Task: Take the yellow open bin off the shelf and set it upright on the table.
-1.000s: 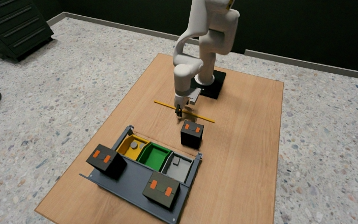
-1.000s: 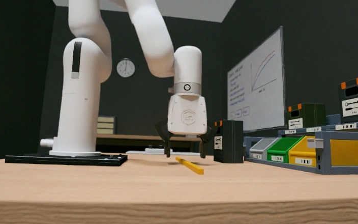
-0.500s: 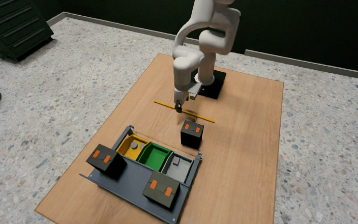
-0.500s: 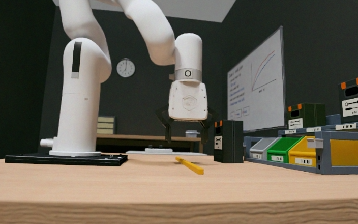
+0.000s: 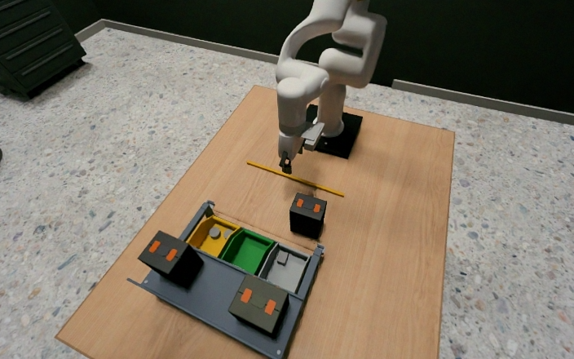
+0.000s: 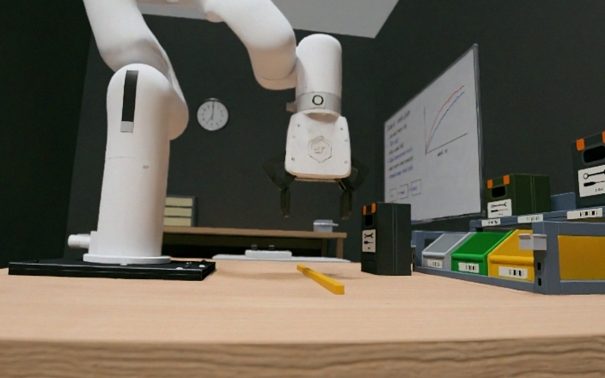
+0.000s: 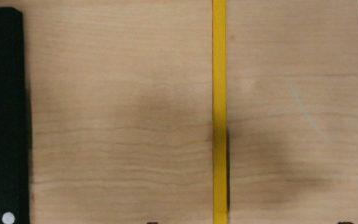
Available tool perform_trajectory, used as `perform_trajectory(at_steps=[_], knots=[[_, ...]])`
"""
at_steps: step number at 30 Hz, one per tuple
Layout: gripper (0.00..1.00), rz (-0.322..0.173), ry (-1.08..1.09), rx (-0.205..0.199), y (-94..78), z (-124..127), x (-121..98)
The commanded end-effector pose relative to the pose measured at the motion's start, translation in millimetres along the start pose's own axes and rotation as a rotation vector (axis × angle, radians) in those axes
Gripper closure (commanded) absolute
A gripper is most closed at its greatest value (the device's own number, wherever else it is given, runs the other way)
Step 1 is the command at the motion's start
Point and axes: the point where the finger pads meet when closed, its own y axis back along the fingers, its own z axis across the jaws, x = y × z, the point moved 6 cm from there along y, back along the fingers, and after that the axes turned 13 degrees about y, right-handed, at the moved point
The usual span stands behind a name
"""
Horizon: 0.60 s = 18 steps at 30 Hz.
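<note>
The yellow open bin (image 5: 209, 237) sits in the lower shelf at its left end, with round grey parts in it; it also shows in the exterior view (image 6: 511, 259). A green bin (image 5: 247, 250) and a grey bin (image 5: 285, 267) stand beside it. My gripper (image 5: 285, 164) is open and empty, well above the table over a thin yellow bar (image 5: 294, 178). In the exterior view the gripper (image 6: 314, 197) hangs above the bar (image 6: 320, 279). The wrist view shows the bar (image 7: 220, 112) lying on the wood.
A dark closed box (image 5: 307, 214) stands on the table between the bar and the shelf (image 5: 228, 285). Two more dark boxes (image 5: 169, 257) (image 5: 258, 303) sit on the shelf top. The arm's black base plate (image 5: 337, 134) is at the table's far end.
</note>
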Motion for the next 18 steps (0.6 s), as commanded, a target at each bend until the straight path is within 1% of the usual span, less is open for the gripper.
perform_trajectory(at_steps=[1,10,18], knots=[[0.00,-0.001,0.000,-0.002,12.8,0.2,-0.1],[0.00,-0.001,0.000,-0.002,34.1,0.2,-0.2],[0.00,0.002,0.000,-0.003,33.4,1.8,-1.4]])
